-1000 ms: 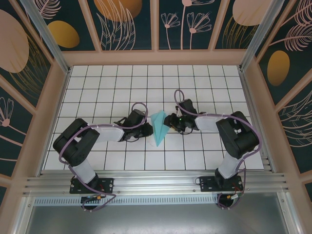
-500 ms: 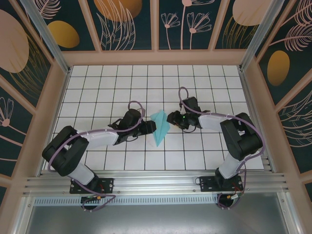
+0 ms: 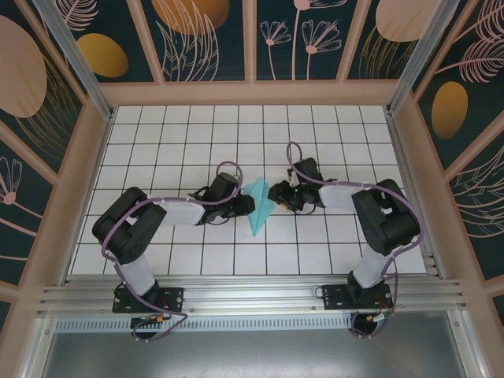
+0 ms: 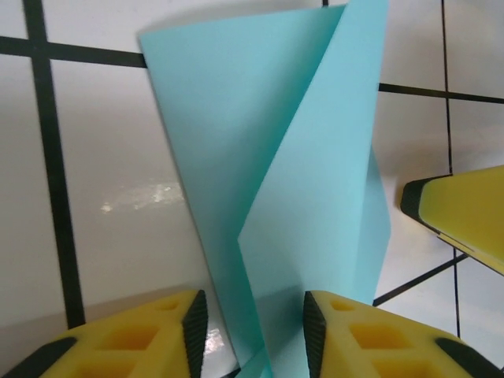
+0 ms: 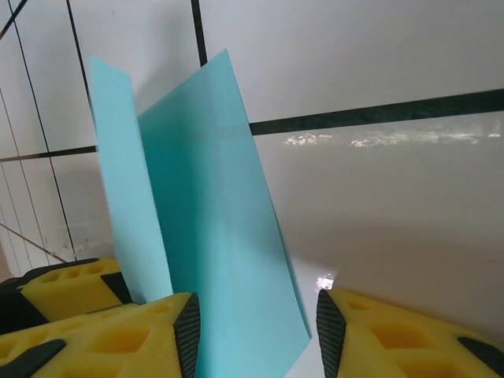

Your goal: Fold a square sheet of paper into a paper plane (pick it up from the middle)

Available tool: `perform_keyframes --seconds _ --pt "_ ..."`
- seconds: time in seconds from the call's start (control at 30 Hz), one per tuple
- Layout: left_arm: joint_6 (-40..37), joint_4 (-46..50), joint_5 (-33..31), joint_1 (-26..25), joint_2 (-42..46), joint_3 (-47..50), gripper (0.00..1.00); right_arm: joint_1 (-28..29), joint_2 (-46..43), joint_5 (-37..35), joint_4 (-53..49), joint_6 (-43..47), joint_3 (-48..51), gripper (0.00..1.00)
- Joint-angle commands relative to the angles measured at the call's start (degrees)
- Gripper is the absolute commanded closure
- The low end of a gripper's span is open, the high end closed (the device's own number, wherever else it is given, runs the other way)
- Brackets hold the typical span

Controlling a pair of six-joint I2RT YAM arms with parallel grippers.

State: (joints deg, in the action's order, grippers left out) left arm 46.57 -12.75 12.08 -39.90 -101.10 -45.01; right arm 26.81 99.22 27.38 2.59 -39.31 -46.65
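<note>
The square sheet of paper is folded into a light-turquoise paper plane (image 3: 257,214), a narrow dart with its tip toward the near edge. Its flaps stand up off the tiles (image 4: 299,157) (image 5: 213,220). My left gripper (image 3: 246,205) is at the plane's left side, and in its wrist view the jaws (image 4: 252,331) are open around the lower folds without pinching them. My right gripper (image 3: 273,194) is at the plane's right side, open (image 5: 256,335), with one flap between its pads and a gap to the right pad. Each wrist view shows the other gripper's yellow finger (image 4: 465,213) (image 5: 71,287).
The white grid-tiled table (image 3: 157,142) is boxed in by patterned walls on three sides. An aluminium rail (image 3: 252,295) carrying both arm bases runs along the near edge. Both forearms lie low over the tiles on either side of the plane.
My left gripper is still at the plane's left edge, and its arm has shifted. The right gripper has barely moved. The plane stays in place.
</note>
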Motion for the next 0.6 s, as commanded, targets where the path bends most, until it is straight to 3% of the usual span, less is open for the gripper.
perform_keyframes --seconds 0.0,0.2,0.57 --pt "-1.0 3.1 0.8 -0.4 -2.4 -0.6 0.64 0.7 1.4 2.6 1.8 0.5 1.1 0.55" --pt "-1.9 3.4 1.6 -0.3 -3.8 -0.5 0.71 1.7 2.4 3.1 1.8 0.1 0.6 0.56" --pt "-3.5 4.2 2.6 -0.3 -4.1 -0.5 0.72 1.8 1.8 6.3 6.7 -2.8 0.9 0.56"
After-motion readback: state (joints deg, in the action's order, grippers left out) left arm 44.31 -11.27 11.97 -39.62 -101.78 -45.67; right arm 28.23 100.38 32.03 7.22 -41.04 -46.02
